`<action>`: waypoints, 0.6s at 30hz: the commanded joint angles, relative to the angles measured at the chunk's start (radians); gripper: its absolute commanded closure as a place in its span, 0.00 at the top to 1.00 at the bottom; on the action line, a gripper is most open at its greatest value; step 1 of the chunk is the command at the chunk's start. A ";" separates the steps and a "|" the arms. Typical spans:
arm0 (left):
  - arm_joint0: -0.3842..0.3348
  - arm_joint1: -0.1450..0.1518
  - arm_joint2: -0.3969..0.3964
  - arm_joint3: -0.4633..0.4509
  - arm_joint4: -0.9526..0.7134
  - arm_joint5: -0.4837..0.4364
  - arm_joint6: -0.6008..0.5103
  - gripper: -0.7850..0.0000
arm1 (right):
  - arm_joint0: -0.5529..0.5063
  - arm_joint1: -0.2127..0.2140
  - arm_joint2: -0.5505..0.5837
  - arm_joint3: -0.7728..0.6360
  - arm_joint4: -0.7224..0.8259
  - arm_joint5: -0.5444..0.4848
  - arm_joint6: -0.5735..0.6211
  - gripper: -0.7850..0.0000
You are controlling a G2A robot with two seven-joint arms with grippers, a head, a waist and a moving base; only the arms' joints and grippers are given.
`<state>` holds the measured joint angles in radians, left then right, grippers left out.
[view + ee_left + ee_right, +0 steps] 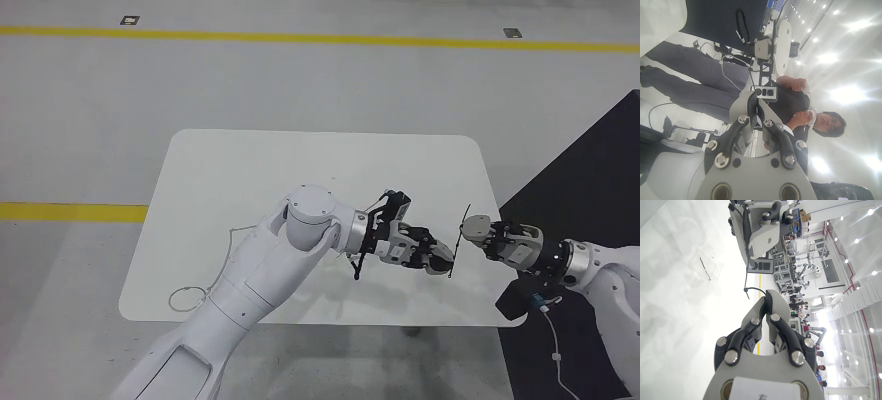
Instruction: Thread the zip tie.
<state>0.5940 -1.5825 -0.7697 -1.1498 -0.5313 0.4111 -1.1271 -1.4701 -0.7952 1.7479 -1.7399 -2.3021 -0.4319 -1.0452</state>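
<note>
1. The zip tie (pixel 459 242) is held in the air above the right part of the table (pixel 250 200), close to the table's right edge. It is stretched as a thin black line between the two grippers.
2. Its small head (pixel 745 289) is seen in the right wrist view, hanging free above the table between the grippers and gripped by neither. One strap section runs from the head to the right gripper and another runs off toward the left gripper. A short tip pokes out past the head.
3. Right gripper (pixel 766 294): the jaws are closed down on the strap. It is pinched at the very tips with no visible gap. In the top view this gripper (pixel 470 231) is placed just inside the table's right edge.
4. Left gripper (pixel 754 100): the jaws are pressed together with no gap seen. In the top view its tips (pixel 443 264) touch the part of the tie nearer the table's front edge. The strap leads into these tips, though the pinch point itself is not clearly seen.
5. The grippers are set tip to tip above the table, near each other but apart.
6. A second thin black strip (pixel 704 268) lies flat on the table on a clear plastic sheet (pixel 716 269), well apart from the held tie.
</note>
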 commanded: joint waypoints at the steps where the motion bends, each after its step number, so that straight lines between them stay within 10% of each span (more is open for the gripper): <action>1: -0.001 0.000 0.000 0.000 -0.002 -0.001 0.003 0.00 | -0.001 0.002 -0.001 -0.002 -0.001 0.001 0.001 0.00; 18: 0.011 0.005 0.000 -0.002 -0.012 0.004 0.000 0.00 | -0.007 0.012 -0.011 0.019 0.003 0.021 0.021 0.00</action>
<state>0.6034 -1.5777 -0.7702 -1.1516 -0.5432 0.4134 -1.1272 -1.4763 -0.7835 1.7388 -1.7221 -2.2990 -0.4119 -1.0235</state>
